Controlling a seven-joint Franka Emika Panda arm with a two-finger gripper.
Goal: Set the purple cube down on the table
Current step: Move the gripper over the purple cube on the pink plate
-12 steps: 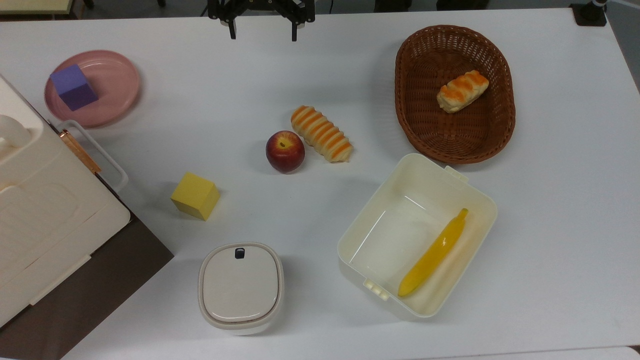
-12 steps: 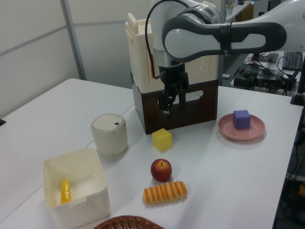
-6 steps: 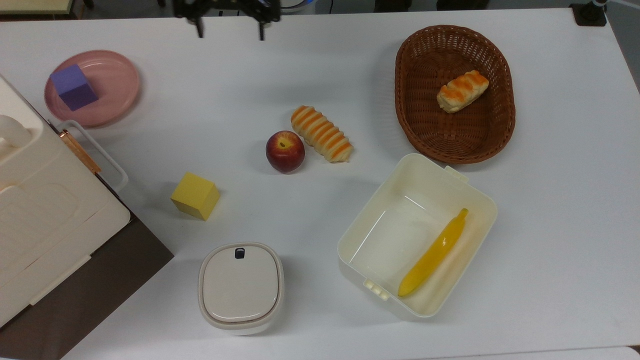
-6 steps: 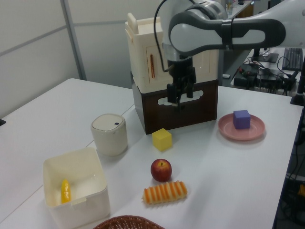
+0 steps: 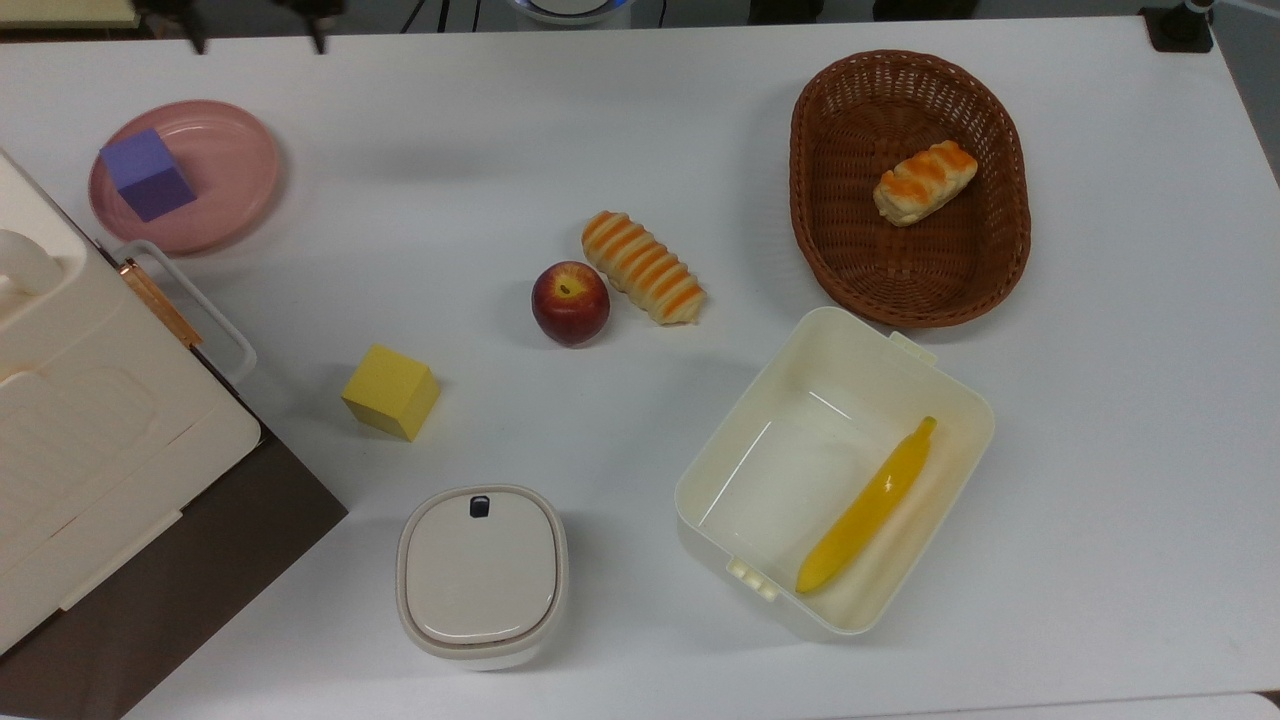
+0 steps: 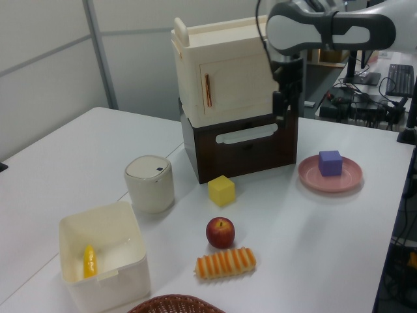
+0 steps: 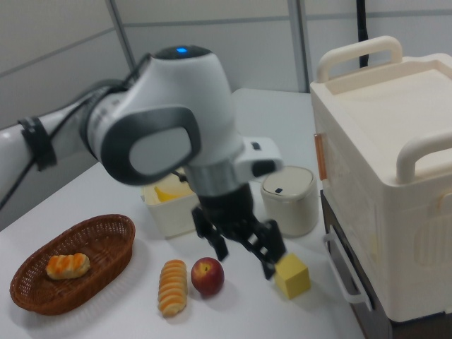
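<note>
Top view, left to right. Purple cube (image 5: pixel 147 174) sits on the pink plate (image 5: pixel 235 165) at the top view's far left, toward the plate's left side, flat on one face. Not yet lifted, so no part of the transfer is done. Claw (image 5: pixel 250 25) at the top edge of the top view, just above and to the right of the plate, off the cube; fingers (image 5: pixel 318 30) spread wide apart, nothing between them. In the right view the claw (image 7: pixel 244 251) likewise stands well open and empty.

Further right on the tabletop (image 5: pixel 620 130): yellow cube (image 5: pixel 390 391), apple (image 5: pixel 570 302) and bread roll (image 5: pixel 643 267) just beside each other, bin (image 5: pixel 835 470), basket (image 5: pixel 910 190).

Judgement: early approach stage. Left to do: bring claw over cube, descend, close, lift off plate, set down on bare tabletop. The open stretch between plate and apple looks a suitable drop spot.
</note>
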